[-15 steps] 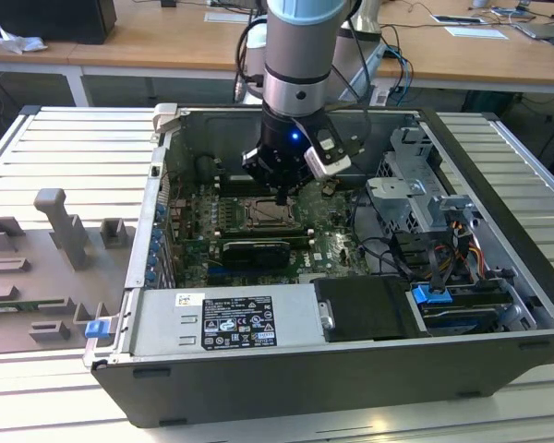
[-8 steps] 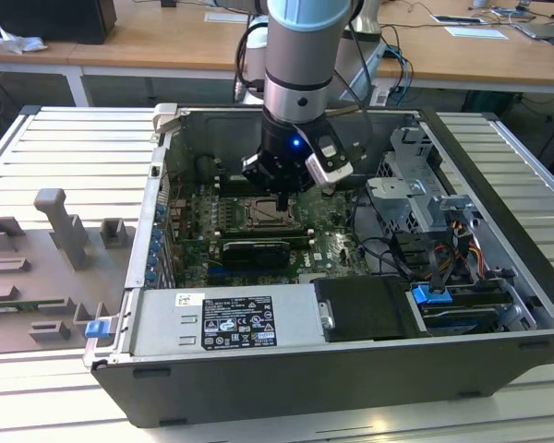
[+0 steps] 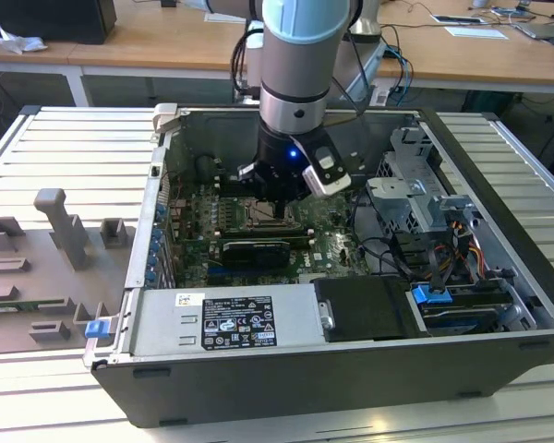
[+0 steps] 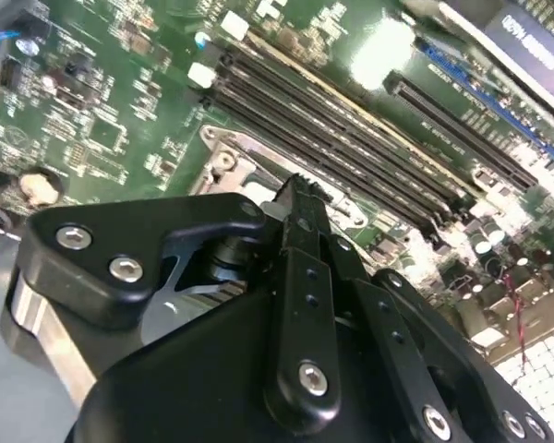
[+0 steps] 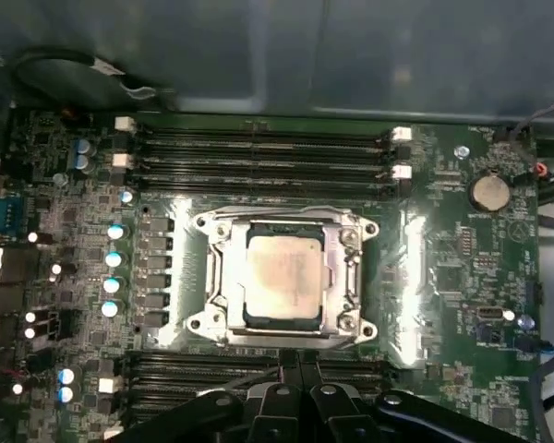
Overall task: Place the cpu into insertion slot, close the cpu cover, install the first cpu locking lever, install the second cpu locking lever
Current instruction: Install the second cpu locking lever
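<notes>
The cpu (image 5: 282, 277) lies flat in the insertion slot (image 5: 197, 324), its pale metal top facing up. The silver cpu cover (image 5: 223, 277) lies down around it as a frame, and the chip shows through its window. In the first wrist view my gripper (image 5: 300, 358) hovers just off one edge of the socket, beside the memory slots, fingers pressed together with nothing between them. In the second wrist view the dark fingertips (image 4: 300, 198) stand close above a silver corner of the insertion slot (image 4: 223, 159). In the exterior view the gripper (image 3: 275, 207) reaches down into the case over the green board.
Long black memory slots (image 5: 258, 152) run along both sides of the socket. The open computer case (image 3: 258, 369) walls in the board, with a drive cage (image 3: 415, 198) and cables at the exterior view's right. A grey fixture tray (image 3: 46, 258) lies outside at the left.
</notes>
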Motion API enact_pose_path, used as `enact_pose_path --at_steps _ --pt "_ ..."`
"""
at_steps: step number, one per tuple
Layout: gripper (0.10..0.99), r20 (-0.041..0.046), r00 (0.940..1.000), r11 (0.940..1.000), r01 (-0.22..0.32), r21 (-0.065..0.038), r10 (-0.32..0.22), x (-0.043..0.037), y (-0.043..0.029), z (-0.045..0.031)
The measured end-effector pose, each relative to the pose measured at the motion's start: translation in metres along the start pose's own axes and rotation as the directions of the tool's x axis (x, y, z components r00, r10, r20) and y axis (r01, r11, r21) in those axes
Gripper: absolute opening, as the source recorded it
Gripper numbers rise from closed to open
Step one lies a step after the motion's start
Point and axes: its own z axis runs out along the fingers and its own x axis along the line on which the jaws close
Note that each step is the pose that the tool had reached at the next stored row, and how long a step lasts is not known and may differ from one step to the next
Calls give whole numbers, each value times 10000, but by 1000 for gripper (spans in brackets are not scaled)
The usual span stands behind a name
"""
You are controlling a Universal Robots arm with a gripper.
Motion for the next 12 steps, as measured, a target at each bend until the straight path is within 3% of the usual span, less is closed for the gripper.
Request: enact_pose_path --at_steps 1,2,7,9,12 --pt "106 -3 10000 9999 81 -112 -81 123 -2 40" --pt "106 -8 9999 9998 132 -141 -132 235 -19 102" --pt "106 1 9999 9995 136 -295 -136 282 -62 110" --pt "106 15 9999 9986 132 -516 -132 290 -77 112" --pt "106 16 9999 9984 134 -553 -133 310 -96 110"
